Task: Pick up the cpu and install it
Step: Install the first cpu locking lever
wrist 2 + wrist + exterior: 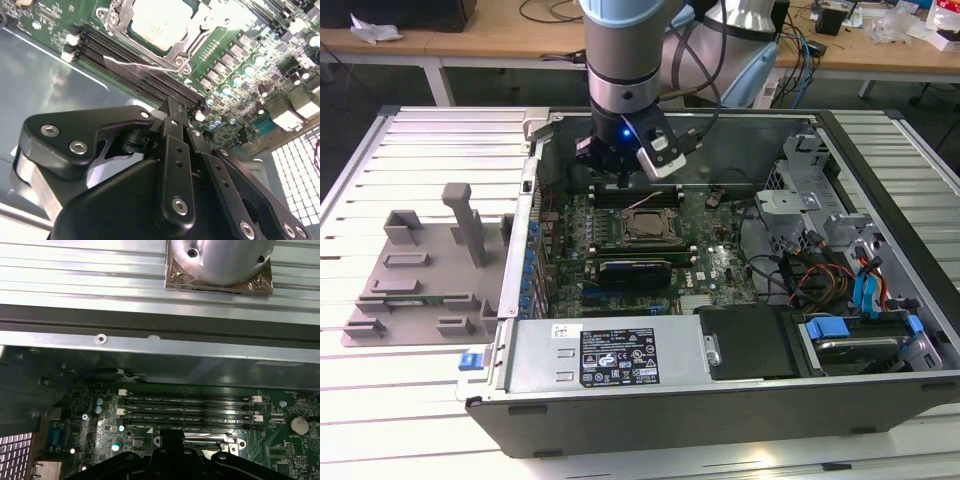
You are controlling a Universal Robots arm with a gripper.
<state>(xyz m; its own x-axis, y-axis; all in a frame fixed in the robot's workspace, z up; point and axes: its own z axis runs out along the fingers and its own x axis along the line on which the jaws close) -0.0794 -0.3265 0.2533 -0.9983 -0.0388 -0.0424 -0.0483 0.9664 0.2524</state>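
The cpu (645,228) lies flat in the socket on the green motherboard (720,265), inside the open computer case. In the second wrist view the cpu (159,20) shows as a bright silver square framed by the socket's metal bracket. My gripper (622,180) hangs over the memory slots just behind the socket, toward the back wall of the case. Seen in the second wrist view, the gripper (172,107) is shut, its black fingers together with nothing between them. The gripper (172,442) also shows dark at the edge of the first wrist view, above the memory slots (190,410).
A grey plastic tray (410,275) with upright posts lies on the slatted table at the exterior view's left. A long black heatsink block (635,270) sits in front of the socket. Cables, drive bays and blue clips (850,290) crowd the case at the exterior view's right. The case walls (525,250) hem in the board.
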